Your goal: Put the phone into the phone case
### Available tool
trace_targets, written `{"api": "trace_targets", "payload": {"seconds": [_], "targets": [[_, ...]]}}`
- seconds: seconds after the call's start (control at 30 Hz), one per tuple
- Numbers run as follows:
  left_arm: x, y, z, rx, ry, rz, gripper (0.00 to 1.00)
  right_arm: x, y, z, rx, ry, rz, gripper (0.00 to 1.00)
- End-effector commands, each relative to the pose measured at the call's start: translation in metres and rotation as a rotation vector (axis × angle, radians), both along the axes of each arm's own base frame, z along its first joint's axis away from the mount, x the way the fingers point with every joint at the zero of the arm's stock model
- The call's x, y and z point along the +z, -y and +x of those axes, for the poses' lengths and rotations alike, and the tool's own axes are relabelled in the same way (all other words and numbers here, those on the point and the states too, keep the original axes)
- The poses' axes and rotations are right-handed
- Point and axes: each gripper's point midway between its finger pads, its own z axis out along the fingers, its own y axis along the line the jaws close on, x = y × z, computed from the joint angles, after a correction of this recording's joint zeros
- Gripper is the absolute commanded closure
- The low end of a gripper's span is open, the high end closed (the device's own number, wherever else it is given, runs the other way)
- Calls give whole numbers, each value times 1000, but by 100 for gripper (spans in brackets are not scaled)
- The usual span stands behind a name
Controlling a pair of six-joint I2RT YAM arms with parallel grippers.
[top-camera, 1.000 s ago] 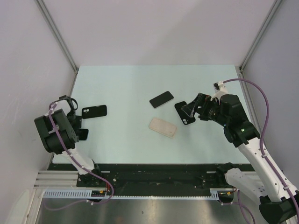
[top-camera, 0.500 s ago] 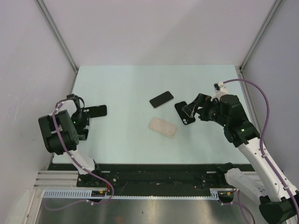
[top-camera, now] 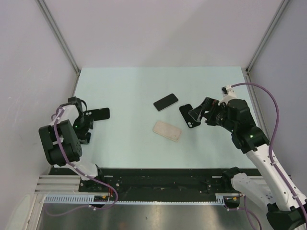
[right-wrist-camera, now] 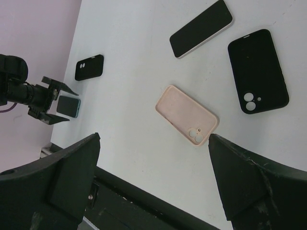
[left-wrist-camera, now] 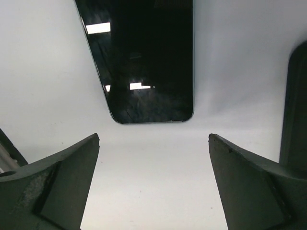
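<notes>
Left wrist: left pincer (left-wrist-camera: 154, 139) wide, phone (left-wrist-camera: 144, 62) ahead; right wrist instead shows pink case (right-wrist-camera: 187, 115), right pincer (right-wrist-camera: 154, 139) wide.

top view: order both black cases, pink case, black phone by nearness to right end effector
1. Black case, at the right end effector.
2. Black phone, up-left, and pink case, down-left: too close to call.
3. Other black case, far left.

Black housings (top-camera: 237, 115) sit behind the left claw (left-wrist-camera: 153, 139) and right claw (right-wrist-camera: 154, 136), white links (top-camera: 268, 167) farther back, purple cables (top-camera: 249, 83) trailing; the fingers (left-wrist-camera: 57, 187) are dark matte wedges.
</notes>
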Motion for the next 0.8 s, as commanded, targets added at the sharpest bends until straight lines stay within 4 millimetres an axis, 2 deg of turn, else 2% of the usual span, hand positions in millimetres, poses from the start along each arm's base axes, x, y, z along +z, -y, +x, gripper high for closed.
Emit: {"api": "trace_targets", "payload": {"seconds": [0.0, 0.07, 0.17, 0.33, 0.63, 0.77], "targets": [[12, -30, 8, 14, 69, 42, 0, 6, 4, -3, -10, 34, -6, 0], [17, -39, 18, -4, 81, 53, 0, 6, 5, -5, -10, 38, -4, 0], [12, -40, 22, -14, 50, 38, 1, 8, 6, -5, -13, 50, -6, 0], [-4, -40, 29, -12, 74, 27, 4, 12, 7, -6, -16, 66, -1, 0], [-35, -34, 5, 26, -26, -18, 4, 11, 11, -6, -36, 66, -13, 0], [-41, -31, -1, 36, -55, -37, 12, 9, 11, -5, -36, 63, -19, 0]]}}
